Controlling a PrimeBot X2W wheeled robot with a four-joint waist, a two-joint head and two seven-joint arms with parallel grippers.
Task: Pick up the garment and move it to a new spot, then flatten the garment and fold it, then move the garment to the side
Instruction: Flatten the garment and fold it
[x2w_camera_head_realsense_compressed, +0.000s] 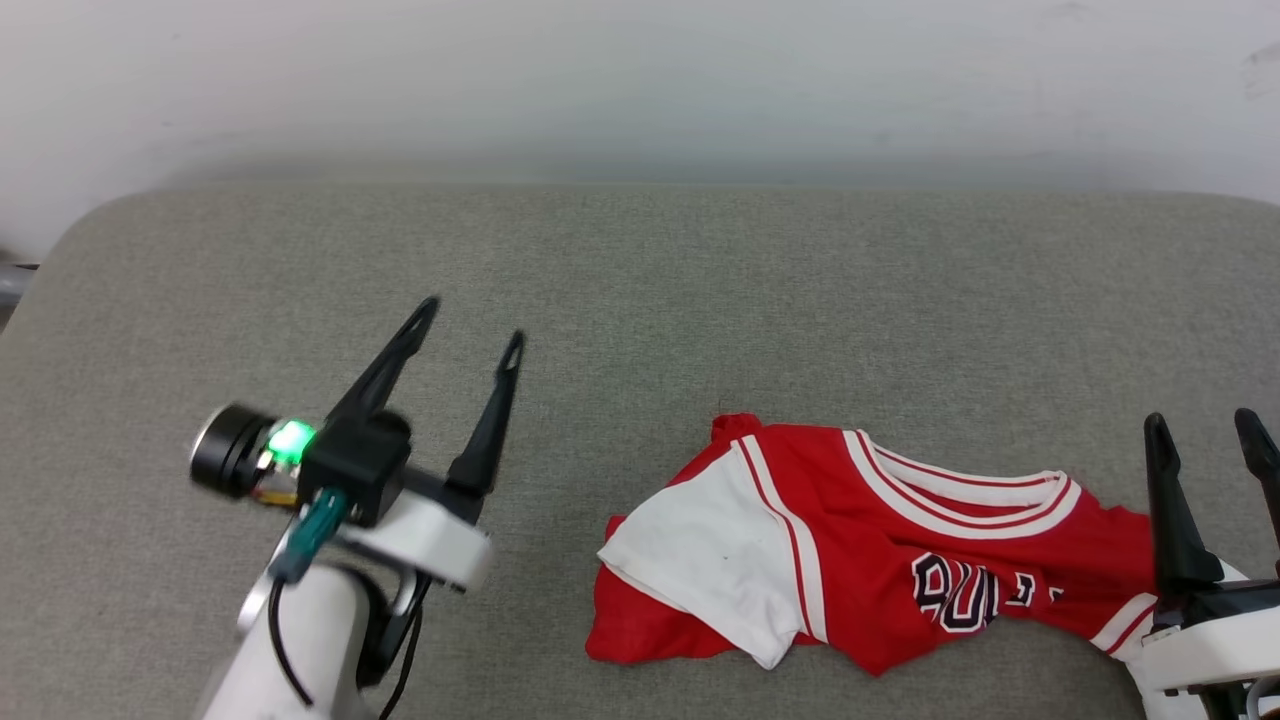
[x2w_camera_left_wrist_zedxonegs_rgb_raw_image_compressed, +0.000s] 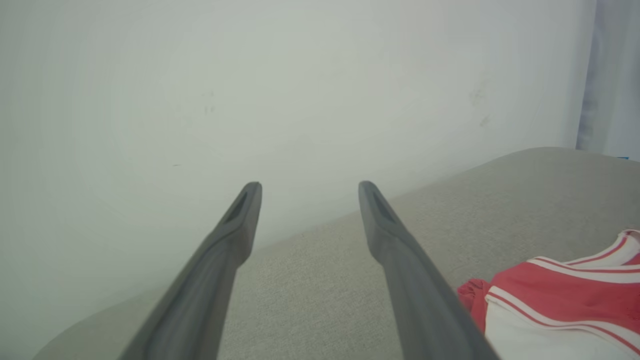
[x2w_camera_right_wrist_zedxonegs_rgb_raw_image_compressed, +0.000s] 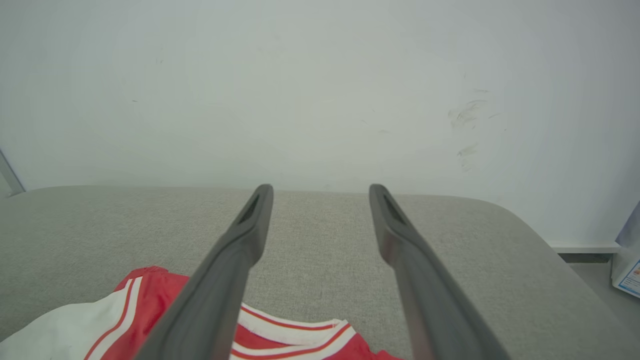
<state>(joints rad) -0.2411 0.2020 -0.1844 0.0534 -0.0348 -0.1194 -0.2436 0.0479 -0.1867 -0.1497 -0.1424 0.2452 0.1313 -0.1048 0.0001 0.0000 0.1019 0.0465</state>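
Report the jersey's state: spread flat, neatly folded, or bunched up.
Bunched up. The jersey lies rumpled on the grey cushion, one white sleeve flopped over the red body, lettering partly hidden in creases.

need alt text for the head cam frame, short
A crumpled red jersey with white sleeves lies on a grey fabric surface, toward its near right. The left gripper hovers open to the jersey's left, clear of the cloth; the right gripper stands open at the jersey's right end, holding nothing.

Grey fabric surface (x2w_camera_head_realsense_compressed: 700, 280) meets a scuffed white wall (x2w_camera_right_wrist_zedxonegs_rgb_raw_image_compressed: 320, 90).
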